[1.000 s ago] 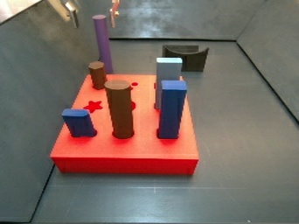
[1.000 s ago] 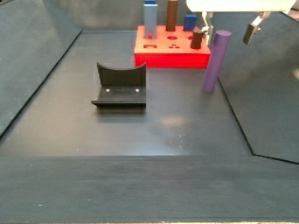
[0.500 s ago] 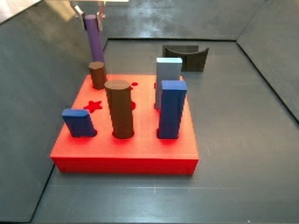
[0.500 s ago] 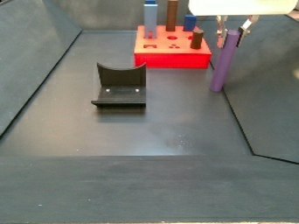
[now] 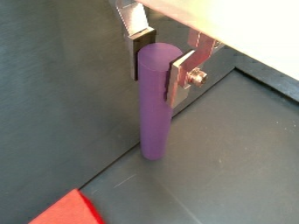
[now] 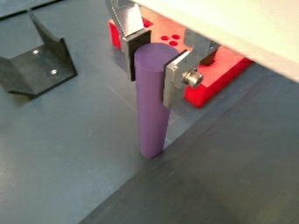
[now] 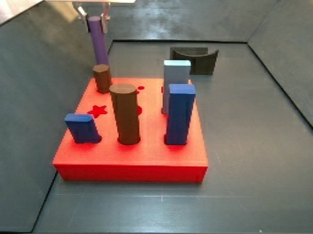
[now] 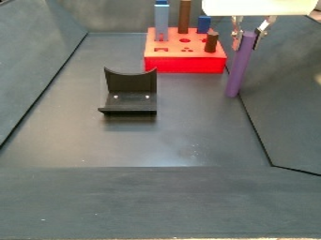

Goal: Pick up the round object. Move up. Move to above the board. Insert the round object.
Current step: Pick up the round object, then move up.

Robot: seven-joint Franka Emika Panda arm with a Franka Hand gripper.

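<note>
While the purple peg [image 5: 152, 105] stands upright on the dark floor [image 8: 175, 131], the gripper [image 5: 160, 61] has its jaws around the peg's top, one silver finger [image 6: 177, 75] on each side. In both wrist views the pads sit right against the peg, so the jaws look closed on it, and the peg's foot is on the floor. In a side view the peg [image 8: 236, 66] stands just beside the red board [image 8: 186, 62], off its edge, with the gripper [image 8: 247, 30] above. The board [image 7: 132, 155] carries two brown cylinders [image 7: 126, 114], blue blocks [image 7: 178, 114] and a pale block [image 7: 177, 73]. A dark curved block [image 8: 128, 92] lies well apart from the board.
</note>
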